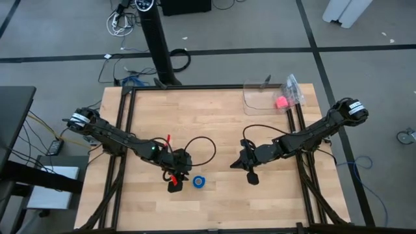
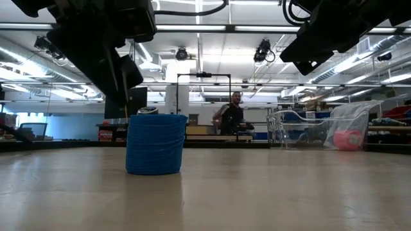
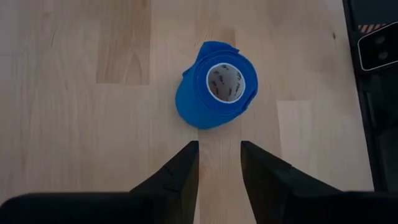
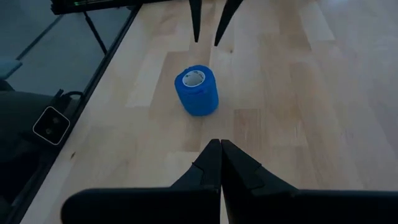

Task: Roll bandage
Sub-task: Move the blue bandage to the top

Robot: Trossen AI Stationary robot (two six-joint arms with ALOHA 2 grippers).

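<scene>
1. Bandage [image 1: 199,182] sits on the near half of the table [image 1: 214,117], left of centre, already wound into a small blue coil that stands on end with its hollow core pointing straight up

2. Left gripper [image 1: 174,184] hovers just to the left of the coil, apart from it; seen from its own wrist, the two fingers [image 3: 180,171] stand a narrow way apart with nothing between them, and the coil lies straight ahead of their tips

3. Right gripper [image 1: 252,177] hangs further off on the coil's right, its jaws pressed together and empty, aimed across the boards at the roll

4. Of the two arms the left is plainly the nearer, so any next touch looks to me like its job; since the roll's axis is upright, a grip would have to come at its sides, and the present gap looks too narrow for that

5. Far right corner holds a clear plastic container [image 1: 263,97] with a pink ball [image 1: 281,102] beside it, well apart from the work

6. Beyond the table's far edge, a person [image 2: 232,115] sits in the room
</scene>
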